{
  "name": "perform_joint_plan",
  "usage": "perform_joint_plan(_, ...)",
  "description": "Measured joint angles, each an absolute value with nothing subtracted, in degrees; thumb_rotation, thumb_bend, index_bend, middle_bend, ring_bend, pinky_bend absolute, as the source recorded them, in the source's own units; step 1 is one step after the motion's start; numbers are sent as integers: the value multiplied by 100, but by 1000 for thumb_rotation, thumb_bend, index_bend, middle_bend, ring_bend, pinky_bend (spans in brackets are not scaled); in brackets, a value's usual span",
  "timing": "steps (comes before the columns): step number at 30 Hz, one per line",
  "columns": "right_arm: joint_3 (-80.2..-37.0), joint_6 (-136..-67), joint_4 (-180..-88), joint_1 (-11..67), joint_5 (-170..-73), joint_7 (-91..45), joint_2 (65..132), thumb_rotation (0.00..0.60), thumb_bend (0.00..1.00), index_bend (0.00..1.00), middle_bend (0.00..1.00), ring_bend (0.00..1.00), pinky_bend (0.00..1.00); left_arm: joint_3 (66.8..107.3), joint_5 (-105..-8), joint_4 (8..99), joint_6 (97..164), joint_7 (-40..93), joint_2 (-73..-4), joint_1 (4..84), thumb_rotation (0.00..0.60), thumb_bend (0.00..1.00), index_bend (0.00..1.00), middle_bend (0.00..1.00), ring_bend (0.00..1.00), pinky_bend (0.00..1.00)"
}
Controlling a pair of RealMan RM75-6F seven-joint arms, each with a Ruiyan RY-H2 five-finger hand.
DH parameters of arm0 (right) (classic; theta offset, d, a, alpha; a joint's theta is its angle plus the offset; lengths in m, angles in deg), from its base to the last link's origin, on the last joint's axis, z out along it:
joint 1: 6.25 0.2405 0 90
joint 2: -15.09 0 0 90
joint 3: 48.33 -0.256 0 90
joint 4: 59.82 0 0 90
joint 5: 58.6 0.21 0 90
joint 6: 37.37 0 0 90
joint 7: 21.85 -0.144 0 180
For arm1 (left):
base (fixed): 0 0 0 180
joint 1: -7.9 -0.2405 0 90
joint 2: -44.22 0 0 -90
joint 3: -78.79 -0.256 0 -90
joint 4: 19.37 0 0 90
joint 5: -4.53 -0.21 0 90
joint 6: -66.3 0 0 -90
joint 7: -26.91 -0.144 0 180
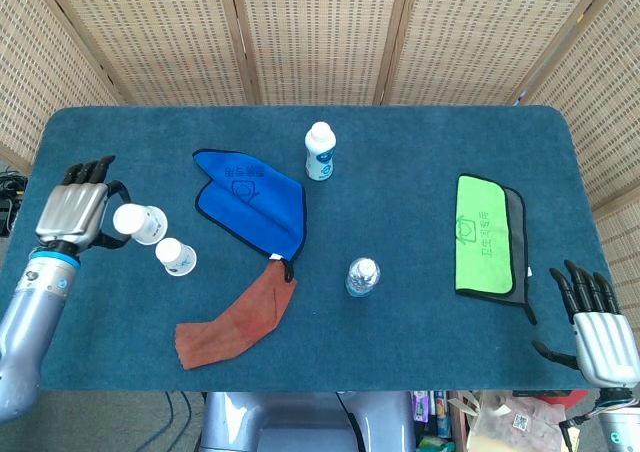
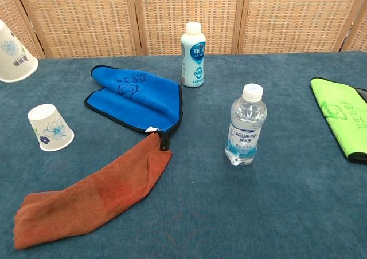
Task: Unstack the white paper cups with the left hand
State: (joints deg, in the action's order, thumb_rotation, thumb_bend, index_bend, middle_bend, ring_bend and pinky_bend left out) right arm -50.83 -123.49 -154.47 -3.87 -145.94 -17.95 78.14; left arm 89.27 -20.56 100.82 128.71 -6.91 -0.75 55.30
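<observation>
While your left hand (image 1: 72, 212) holds the lifted cup (image 1: 133, 220) tilted above the counter (image 1: 420, 142), a loosened grip drops it onto the standing cup (image 1: 176, 257). Blue cloth (image 1: 250, 197) alongside could snag the set-down. Right hand (image 1: 598, 332): fingers spread, holding nothing.

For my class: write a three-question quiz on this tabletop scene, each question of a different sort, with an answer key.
1. True or false: the left hand holds a lifted paper cup.
2. Multiple choice: the second cup stands on the table A) mouth up, B) mouth down, C) on its side.
3. Fill in: the corner of the blue cloth meets the ____ cloth.

Key
1. True; it is clear of the other cup.
2. B.
3. Orange, which lies left of the water bottle.
</observation>
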Motion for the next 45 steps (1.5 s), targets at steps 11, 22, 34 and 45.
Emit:
perform_joint_plan(11,-5074,-12325,-15474,-381,-14589,-1718,7823,600,117,0,0,0,0,8612,-2500,9299,12217,-96,51,5065,600,240,460,0,0,0)
perform_joint_plan(22,-5078,-12319,-15467,-378,-14577,-1697,7838,600,117,0,0,0,0,8249,-3125,8070,11710,405,-991,4736,600,239,460,0,0,0)
perform_joint_plan(34,-5096,-12352,-15458,-390,-14565,-1758,7822,600,117,0,0,0,0,8193,-3335,7481,11815,466,-1831,4681,600,240,460,0,0,0)
perform_joint_plan(45,-5110,-12401,-15411,-394,-14601,-1788,7853,600,117,0,0,0,0,8179,-3071,7375,11907,214,-1969,4754,600,239,159,0,0,0)
